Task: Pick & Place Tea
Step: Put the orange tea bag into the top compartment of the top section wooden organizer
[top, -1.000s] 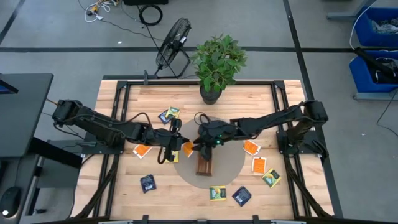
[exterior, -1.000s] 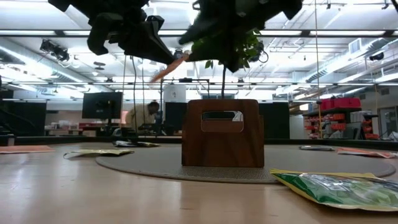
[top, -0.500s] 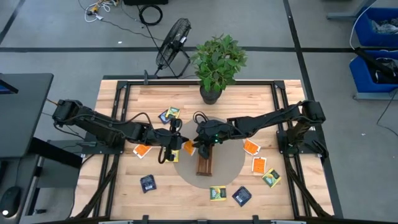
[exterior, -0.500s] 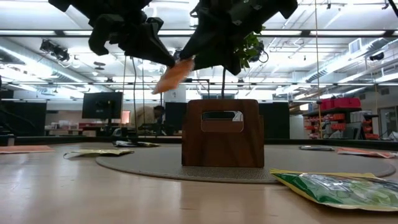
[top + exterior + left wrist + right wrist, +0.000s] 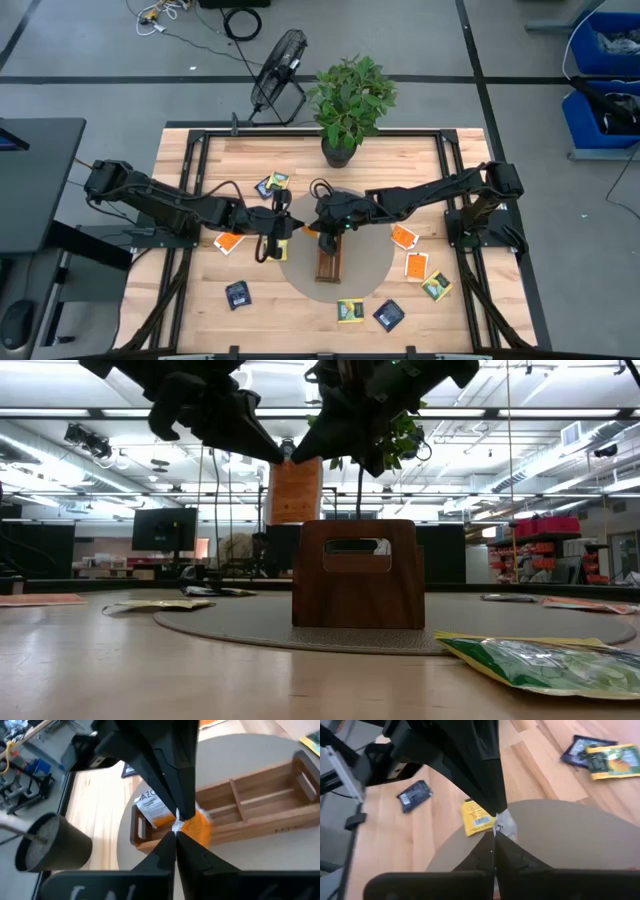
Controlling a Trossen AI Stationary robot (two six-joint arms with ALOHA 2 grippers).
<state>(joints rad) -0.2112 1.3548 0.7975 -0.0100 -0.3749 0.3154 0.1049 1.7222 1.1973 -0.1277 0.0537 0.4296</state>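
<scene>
I am in the middle of a hand-over above the centre of the table. My left gripper [image 5: 176,826] and my right gripper [image 5: 495,830] meet tip to tip over the 12 o'clock end of the wooden tray [image 5: 329,262]. Both are pinched closed on the top edge of one orange sachet [image 5: 295,490], which hangs upright between them, clear of the tray and just above it.

As I judge it, the next move calls for my left fingers to let go while my right keeps its pinch. Then I lower the sachet edge-first into the end compartment.

The sachet is thin, flat and square, a light foil or paper packet with a pale crimped seam where I hold it, so it may swing or slip. The tray is long, narrow brown wood split by thin dividers, and it stands on a round grey mat [image 5: 375,265]. More sachets lie flat on the pale planks: orange ones [image 5: 403,237] toward 3 o'clock and a navy one [image 5: 238,294] toward 8.
</scene>
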